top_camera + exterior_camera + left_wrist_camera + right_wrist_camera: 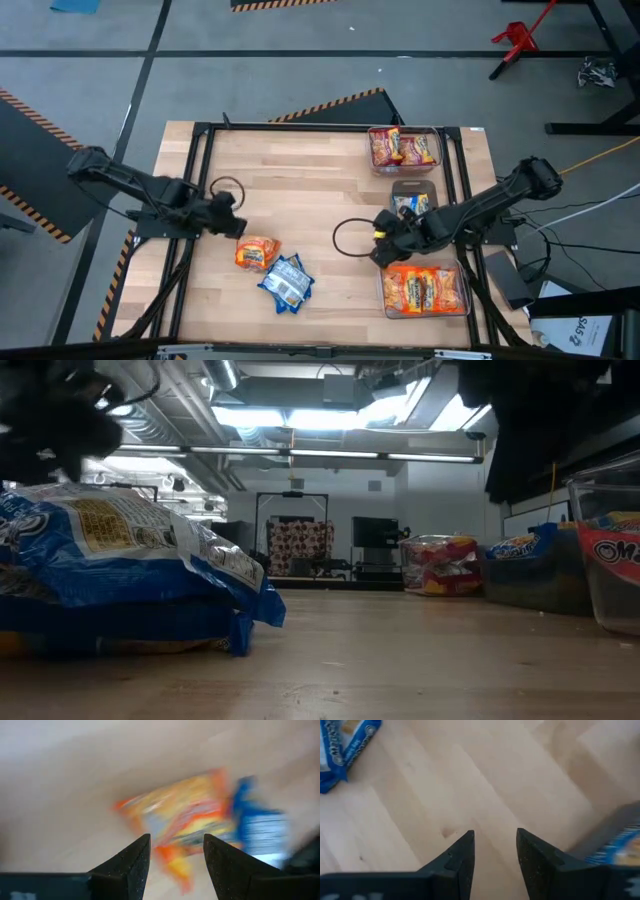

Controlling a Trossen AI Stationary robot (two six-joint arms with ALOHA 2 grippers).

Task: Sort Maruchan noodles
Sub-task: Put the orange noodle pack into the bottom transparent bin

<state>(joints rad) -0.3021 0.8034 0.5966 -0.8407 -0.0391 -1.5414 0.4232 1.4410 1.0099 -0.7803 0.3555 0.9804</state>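
Blue-and-yellow packet (120, 565) fills the near foreground of the low view, lying flat on the wooden table (300, 170) with its edge touching the orange packet (257, 253). We take the orange packet as our landmark; both loose Maruchan noodles lie together in front of the left arm.

The left gripper (172, 865) hangs just beside the orange packet, on the side away from the blue-and-yellow one, fingers spread and empty, the packet framed between them in its wrist view. We judge the step in hand to be the pick of this orange packet.

To do it well:
1. We centre the spread fingers over the packet's body, clear of the blue-and-yellow neighbour.
2. We descend until the fingertips meet the table, then close on the crinkly film, which may slip.
3. We carry it to the orange bin (425, 290), well apart across the table.

The right gripper (495, 855) is moving beside that bin, fingers parted over bare wood. The blue bin (412, 203) and red bin (404, 150) stand beyond it.
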